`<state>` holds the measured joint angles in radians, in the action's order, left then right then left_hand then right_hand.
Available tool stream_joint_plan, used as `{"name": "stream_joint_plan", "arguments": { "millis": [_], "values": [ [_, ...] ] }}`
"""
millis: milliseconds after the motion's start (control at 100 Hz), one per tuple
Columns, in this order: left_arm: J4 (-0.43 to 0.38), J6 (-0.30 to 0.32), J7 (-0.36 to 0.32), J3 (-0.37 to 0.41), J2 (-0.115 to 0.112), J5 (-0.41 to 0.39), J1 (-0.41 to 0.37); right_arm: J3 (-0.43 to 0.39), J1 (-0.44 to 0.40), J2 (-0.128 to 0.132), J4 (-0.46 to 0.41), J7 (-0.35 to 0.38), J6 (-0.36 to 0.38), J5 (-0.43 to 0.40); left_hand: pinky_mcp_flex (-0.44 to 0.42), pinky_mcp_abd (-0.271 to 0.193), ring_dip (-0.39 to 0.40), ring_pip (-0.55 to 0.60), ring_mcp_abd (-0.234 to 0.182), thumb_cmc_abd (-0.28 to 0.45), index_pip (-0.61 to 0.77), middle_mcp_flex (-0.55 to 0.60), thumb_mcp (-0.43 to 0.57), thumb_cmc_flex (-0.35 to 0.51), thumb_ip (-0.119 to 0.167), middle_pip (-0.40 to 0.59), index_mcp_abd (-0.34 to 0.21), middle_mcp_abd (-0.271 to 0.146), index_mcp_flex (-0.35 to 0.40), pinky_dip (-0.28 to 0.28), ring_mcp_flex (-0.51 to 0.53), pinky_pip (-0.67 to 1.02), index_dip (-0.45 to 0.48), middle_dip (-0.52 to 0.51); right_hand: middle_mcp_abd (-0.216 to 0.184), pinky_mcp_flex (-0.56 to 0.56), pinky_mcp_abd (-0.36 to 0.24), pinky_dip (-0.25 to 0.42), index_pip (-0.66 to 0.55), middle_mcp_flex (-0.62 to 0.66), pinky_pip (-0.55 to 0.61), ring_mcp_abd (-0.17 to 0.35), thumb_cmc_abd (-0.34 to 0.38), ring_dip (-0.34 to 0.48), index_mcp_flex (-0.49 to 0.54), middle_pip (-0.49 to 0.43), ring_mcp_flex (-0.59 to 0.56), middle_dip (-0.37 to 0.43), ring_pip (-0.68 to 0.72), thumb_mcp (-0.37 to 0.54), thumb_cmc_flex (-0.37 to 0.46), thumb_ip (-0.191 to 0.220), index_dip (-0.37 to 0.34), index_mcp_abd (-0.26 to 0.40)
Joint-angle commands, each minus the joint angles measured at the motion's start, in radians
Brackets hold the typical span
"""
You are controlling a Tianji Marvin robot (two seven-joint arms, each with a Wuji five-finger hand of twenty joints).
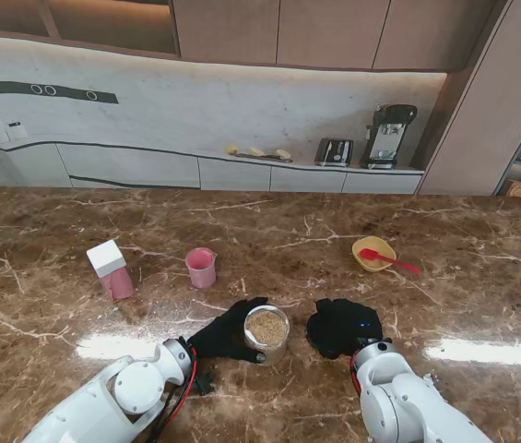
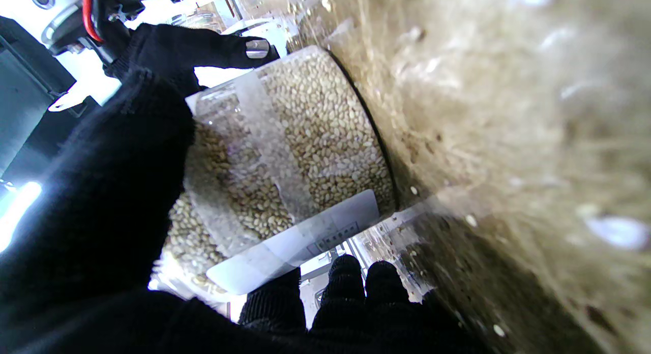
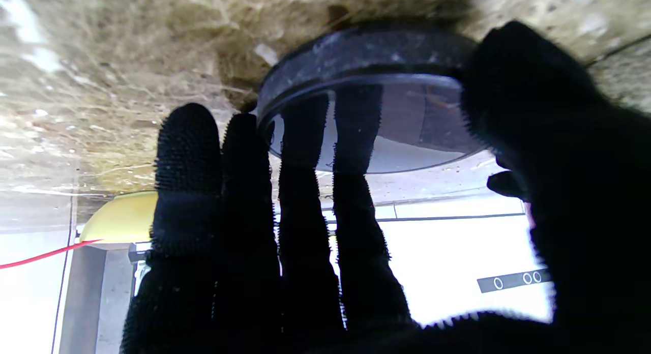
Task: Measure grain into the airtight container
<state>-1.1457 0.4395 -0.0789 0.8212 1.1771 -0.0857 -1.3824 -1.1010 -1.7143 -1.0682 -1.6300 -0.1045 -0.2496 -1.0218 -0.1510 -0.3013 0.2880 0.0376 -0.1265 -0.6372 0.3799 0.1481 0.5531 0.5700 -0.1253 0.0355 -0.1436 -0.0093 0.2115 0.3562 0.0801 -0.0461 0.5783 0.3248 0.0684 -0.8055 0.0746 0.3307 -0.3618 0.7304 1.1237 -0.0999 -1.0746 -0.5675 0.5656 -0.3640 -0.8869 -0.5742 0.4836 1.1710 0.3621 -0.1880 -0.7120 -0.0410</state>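
Stand view: our left hand point(image 1: 223, 334) wraps the grain-filled container point(image 1: 266, 333). Our right hand point(image 1: 341, 327) pinches the lid point(image 3: 371, 69) against the table point(image 1: 260, 231).

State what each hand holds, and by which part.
Left hand grips the grain jar around its side wall. Right hand holds the lid by its rim.

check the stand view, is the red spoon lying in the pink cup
No, the red spoon rests in the yellow bowl, well to the right of the pink cup.
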Motion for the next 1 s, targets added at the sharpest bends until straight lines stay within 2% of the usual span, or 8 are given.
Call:
{"name": "stream_joint_plan", "arguments": {
  "millis": [0, 240, 430, 680, 990],
  "values": [
    [0.065, -0.027, -0.011, -0.015, -0.008, -0.006, -0.034, -0.013, -0.036, -0.006, -0.023, 0.013, 0.006, 0.012, 0.091, 0.414, 0.013, -0.009, 0.177, 0.121, 0.054, -0.030, 0.008, 0.015, 0.067, -0.007, -0.061, -0.007, 0.008, 0.017, -0.044, 0.117, 0.004, 0.014, -0.104, -0.008, -0.015, -0.017, -0.130, 0.092, 0.034, 0.062, 0.155, -0.031, 0.071, -0.141, -0.084, -0.068, 0.074, 0.177, 0.157, 0.097, -0.046, 0.059],
    [0.072, -0.022, -0.010, -0.019, -0.007, -0.007, -0.029, -0.095, -0.088, -0.010, -0.155, 0.028, 0.059, 0.015, 0.090, 0.414, 0.014, -0.009, 0.178, 0.121, 0.053, -0.030, 0.007, 0.016, 0.067, -0.007, -0.060, -0.005, 0.008, 0.017, -0.044, 0.116, 0.003, 0.016, -0.098, 0.002, -0.012, -0.020, -0.119, 0.081, 0.030, 0.058, 0.169, -0.031, 0.065, -0.130, -0.073, -0.064, 0.069, 0.164, 0.158, 0.100, -0.039, 0.051],
    [0.076, -0.019, -0.011, -0.022, -0.007, -0.008, -0.026, -0.112, -0.099, -0.006, -0.242, 0.079, 0.109, 0.013, 0.090, 0.414, 0.015, -0.009, 0.179, 0.121, 0.053, -0.030, 0.007, 0.016, 0.067, -0.007, -0.061, -0.006, 0.009, 0.018, -0.044, 0.116, 0.004, 0.016, -0.092, 0.006, -0.013, -0.021, -0.106, 0.071, 0.028, 0.056, 0.180, -0.032, 0.057, -0.117, -0.070, -0.059, 0.067, 0.146, 0.155, 0.101, -0.033, 0.045],
    [0.078, -0.019, -0.008, -0.023, -0.006, -0.010, -0.025, -0.077, -0.060, 0.009, -0.298, 0.184, 0.158, -0.010, 0.090, 0.415, 0.016, -0.009, 0.178, 0.120, 0.054, -0.030, 0.008, 0.017, 0.068, -0.006, -0.062, -0.005, 0.009, 0.020, -0.044, 0.116, 0.004, 0.018, -0.089, 0.014, -0.019, -0.021, -0.095, 0.070, 0.022, 0.055, 0.200, -0.032, 0.057, -0.105, -0.062, -0.054, 0.061, 0.133, 0.146, 0.107, -0.030, 0.041],
    [0.081, -0.017, -0.008, -0.024, -0.006, -0.011, -0.023, 0.025, 0.040, 0.024, -0.279, 0.287, 0.155, -0.040, 0.090, 0.414, 0.018, -0.008, 0.178, 0.121, 0.053, -0.030, 0.011, 0.016, 0.067, -0.007, -0.063, -0.006, 0.008, 0.020, -0.044, 0.116, 0.004, 0.019, -0.089, 0.021, -0.023, -0.020, -0.083, 0.062, 0.016, 0.057, 0.214, -0.033, 0.050, -0.096, -0.054, -0.051, 0.058, 0.122, 0.142, 0.111, -0.027, 0.039]
  ]
}}
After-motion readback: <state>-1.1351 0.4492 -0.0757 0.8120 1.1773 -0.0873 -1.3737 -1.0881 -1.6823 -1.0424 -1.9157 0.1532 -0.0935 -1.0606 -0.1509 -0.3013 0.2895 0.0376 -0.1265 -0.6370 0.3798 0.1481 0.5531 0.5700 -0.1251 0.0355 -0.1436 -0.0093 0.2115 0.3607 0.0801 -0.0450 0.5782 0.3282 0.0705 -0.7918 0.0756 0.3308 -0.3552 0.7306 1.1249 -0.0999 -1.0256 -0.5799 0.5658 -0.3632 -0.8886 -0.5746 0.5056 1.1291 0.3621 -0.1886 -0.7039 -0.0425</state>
